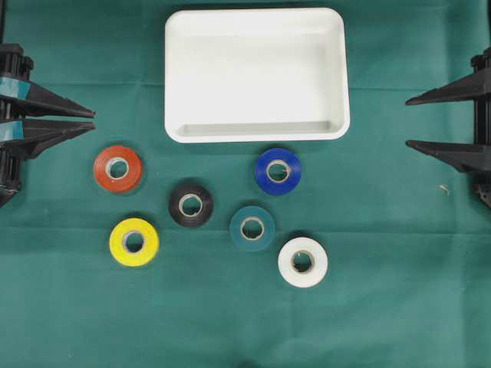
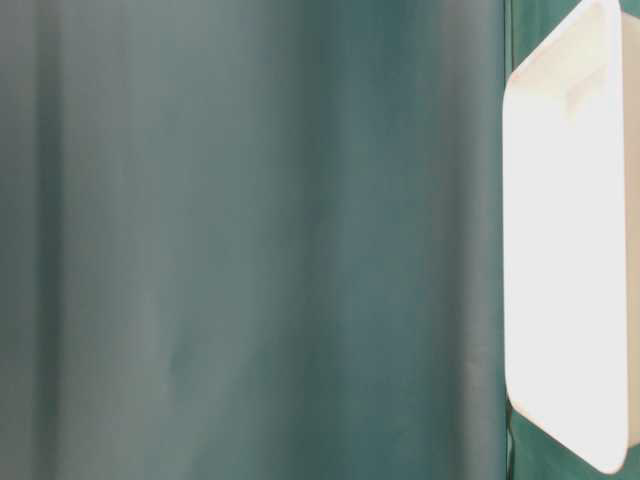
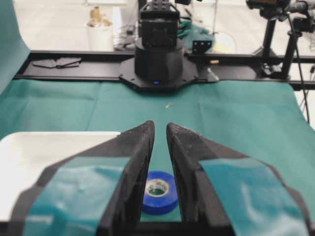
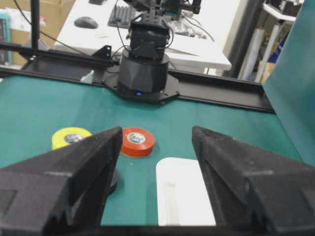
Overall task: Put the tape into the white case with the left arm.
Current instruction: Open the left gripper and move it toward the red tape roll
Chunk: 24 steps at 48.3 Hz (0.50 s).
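Observation:
The white case (image 1: pixel 257 74) lies empty at the back middle of the green cloth; its edge also shows in the table-level view (image 2: pixel 570 250). Several tape rolls lie in front of it: red (image 1: pixel 117 169), black (image 1: pixel 190 205), yellow (image 1: pixel 133 242), teal (image 1: pixel 252 228), blue (image 1: pixel 278 170) and white (image 1: pixel 302 262). My left gripper (image 1: pixel 93 119) hovers at the left edge, slightly open and empty, a little behind the red roll. In the left wrist view its tips (image 3: pixel 160 125) nearly touch, and the blue roll (image 3: pixel 158 191) shows through the slit. My right gripper (image 1: pixel 406 121) stands open at the right edge.
The right wrist view looks past the open right gripper (image 4: pixel 156 132) at the red roll (image 4: pixel 138 141), the yellow roll (image 4: pixel 71 136) and a corner of the white case (image 4: pixel 182 196). Each arm's black base (image 3: pixel 157 59) stands at its end of the table.

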Tool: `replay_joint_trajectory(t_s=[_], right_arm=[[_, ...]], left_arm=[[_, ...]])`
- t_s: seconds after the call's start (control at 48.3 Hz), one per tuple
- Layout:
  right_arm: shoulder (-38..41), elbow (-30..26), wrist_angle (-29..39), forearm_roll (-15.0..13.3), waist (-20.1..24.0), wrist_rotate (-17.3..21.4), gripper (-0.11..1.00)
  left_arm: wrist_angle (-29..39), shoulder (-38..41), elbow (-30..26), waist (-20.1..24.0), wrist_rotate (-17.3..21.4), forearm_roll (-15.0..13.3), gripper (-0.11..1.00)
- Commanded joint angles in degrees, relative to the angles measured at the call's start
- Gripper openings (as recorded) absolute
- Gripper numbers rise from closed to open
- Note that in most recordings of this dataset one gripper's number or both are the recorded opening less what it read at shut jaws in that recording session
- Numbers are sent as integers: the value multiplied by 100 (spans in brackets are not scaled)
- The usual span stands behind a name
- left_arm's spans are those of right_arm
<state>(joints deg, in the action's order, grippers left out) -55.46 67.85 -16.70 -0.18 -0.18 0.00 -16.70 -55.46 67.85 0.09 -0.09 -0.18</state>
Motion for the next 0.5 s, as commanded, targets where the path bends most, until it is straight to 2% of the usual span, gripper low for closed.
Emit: replay_joint_trajectory(t_s=[0.0, 0.041, 0.145, 0.228, 0.476], right_arm=[[53, 0, -44, -9, -18, 53, 24], [44, 62, -62, -18, -35, 44, 22], [26, 158, -70, -18, -79, 53, 2], [-9, 176, -70, -18, -79, 53, -7], [-97, 281, -79, -18, -79, 53, -9]], left_arm=[[-35, 62, -18, 0, 70, -114, 24], [-26, 62, -18, 0, 70, -114, 22], [-26, 70, -18, 0, 70, -114, 3], [-26, 70, -9, 0, 70, -114, 1], [-35, 70, 18, -9, -35, -132, 1]])
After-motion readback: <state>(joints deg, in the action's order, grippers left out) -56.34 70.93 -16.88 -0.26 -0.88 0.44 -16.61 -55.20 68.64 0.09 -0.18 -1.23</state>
